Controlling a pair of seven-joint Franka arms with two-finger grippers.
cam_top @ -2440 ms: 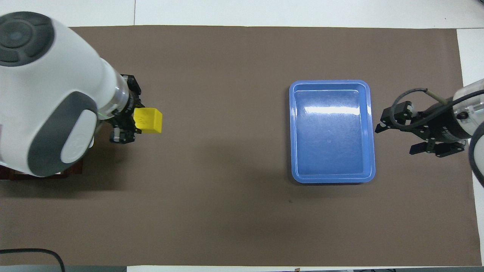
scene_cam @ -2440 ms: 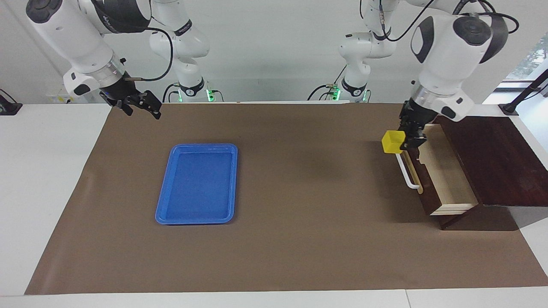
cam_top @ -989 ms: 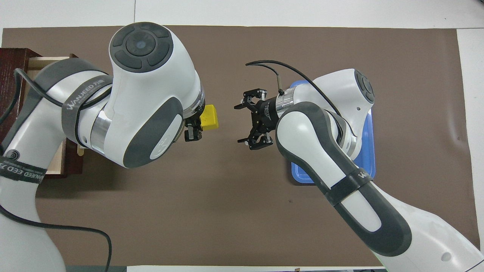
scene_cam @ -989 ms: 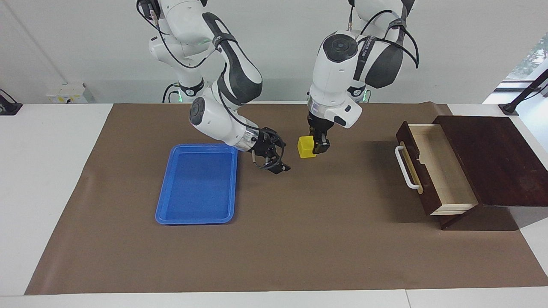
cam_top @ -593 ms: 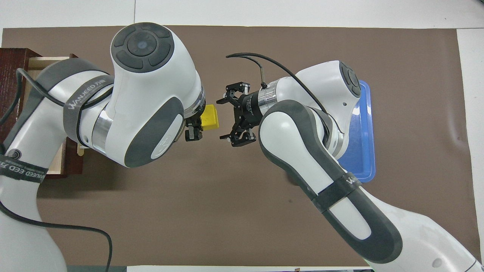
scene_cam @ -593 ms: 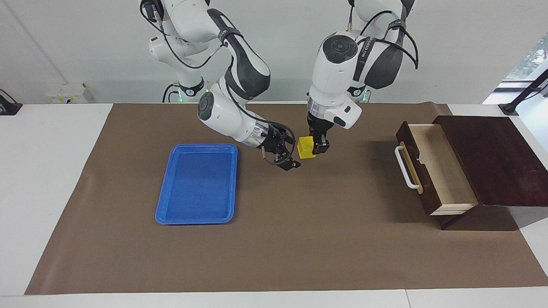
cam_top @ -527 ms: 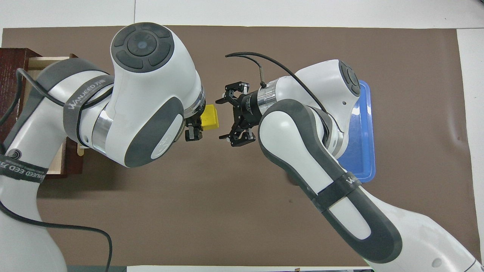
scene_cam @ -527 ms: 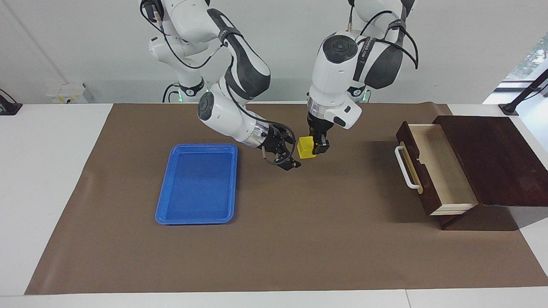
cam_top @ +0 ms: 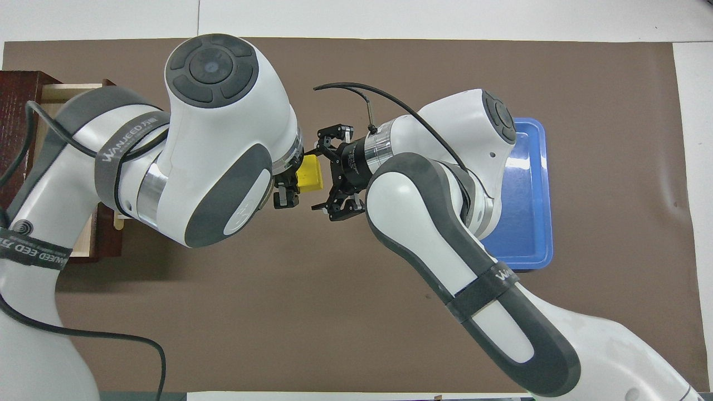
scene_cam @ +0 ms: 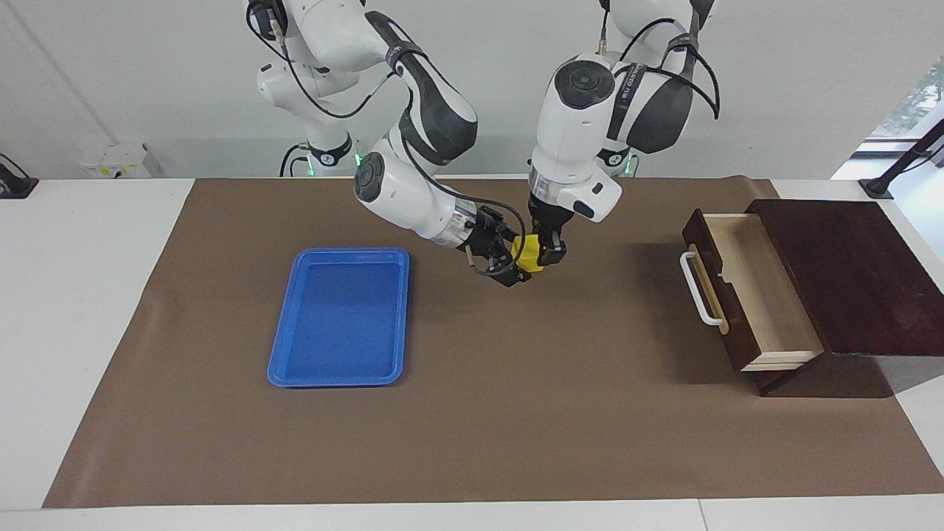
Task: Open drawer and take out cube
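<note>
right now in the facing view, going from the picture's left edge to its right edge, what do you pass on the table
blue tray → right claw, open around the cube → yellow cube, held up over the mat → left claw, shut on the cube → white handle → open drawer → dark wooden box

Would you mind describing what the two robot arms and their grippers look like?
Both arms have glossy white rounded shells with dark grey joint sections and round grey caps. Each carries a grey band with white lettering and loose black cables. The left gripper and right gripper are black, mounted on silvery wrist rings.
</note>
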